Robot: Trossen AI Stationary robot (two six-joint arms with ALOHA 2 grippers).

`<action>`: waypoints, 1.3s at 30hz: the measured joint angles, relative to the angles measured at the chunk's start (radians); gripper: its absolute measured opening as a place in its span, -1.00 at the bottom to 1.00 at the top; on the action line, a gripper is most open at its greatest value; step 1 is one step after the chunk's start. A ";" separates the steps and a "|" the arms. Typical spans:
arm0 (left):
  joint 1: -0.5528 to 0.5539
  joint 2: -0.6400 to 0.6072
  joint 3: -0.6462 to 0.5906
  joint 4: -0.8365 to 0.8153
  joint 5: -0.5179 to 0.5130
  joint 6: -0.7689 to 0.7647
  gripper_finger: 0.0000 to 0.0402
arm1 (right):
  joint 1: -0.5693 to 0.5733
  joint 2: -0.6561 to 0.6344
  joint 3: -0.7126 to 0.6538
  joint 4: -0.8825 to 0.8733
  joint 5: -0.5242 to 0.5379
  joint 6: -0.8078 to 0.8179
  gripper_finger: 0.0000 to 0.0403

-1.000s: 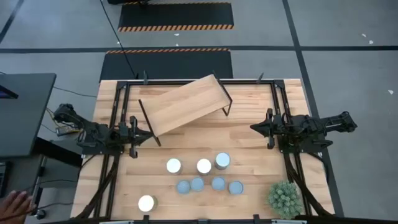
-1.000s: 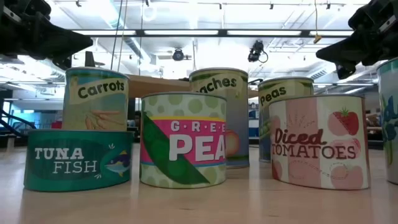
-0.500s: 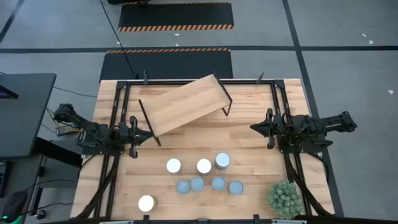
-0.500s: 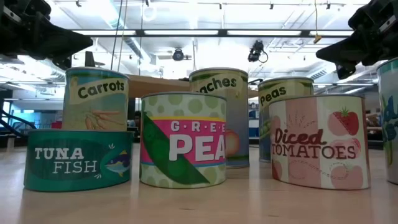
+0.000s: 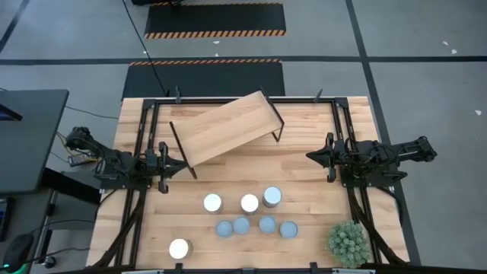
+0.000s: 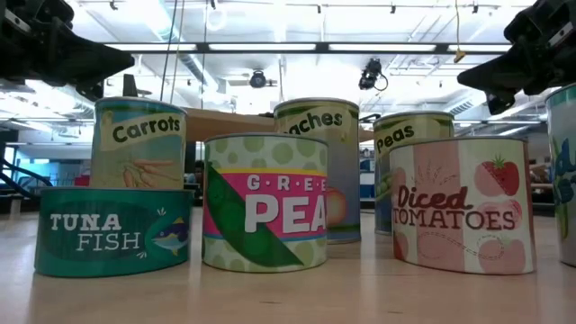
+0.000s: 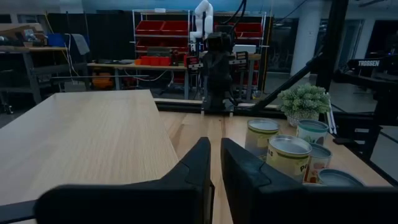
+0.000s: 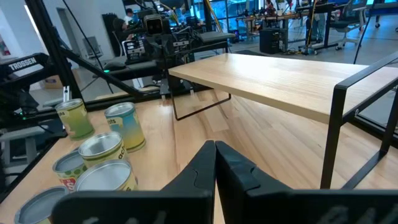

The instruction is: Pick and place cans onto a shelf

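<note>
Eight cans cluster on the near half of the worktop, none lifted, one alone at the near left. The tilted shelf at the far side carries nothing, so everything's left to do. Left gripper waits left, nearly closed, empty; right gripper waits right, closed, empty.

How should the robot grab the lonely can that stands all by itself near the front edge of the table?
Probably from straight above, fingers closing across its round side wall just below the top. The lone can stands upright with bare table all around it, so nothing blocks either finger. The left gripper is the nearer one; the right gripper waits at the other side.
</note>
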 joint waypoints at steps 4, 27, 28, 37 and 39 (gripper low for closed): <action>0.000 0.000 0.000 0.000 0.000 0.000 -0.79 | 0.000 0.000 0.000 0.000 0.000 0.000 -0.92; 0.000 0.000 0.000 0.194 -0.018 -0.485 -0.79 | 0.000 0.000 0.000 0.001 0.000 0.000 -0.92; 0.000 0.000 0.000 0.227 -0.027 -0.513 -0.79 | 0.000 0.000 0.000 0.008 0.003 0.000 -0.92; 0.000 0.000 0.000 0.424 -0.070 -0.585 -0.79 | -0.003 0.000 0.000 0.344 0.059 0.158 -0.92; 0.000 0.000 0.000 0.464 -0.105 -0.585 -0.79 | -0.004 0.000 0.002 0.440 0.123 0.223 -0.92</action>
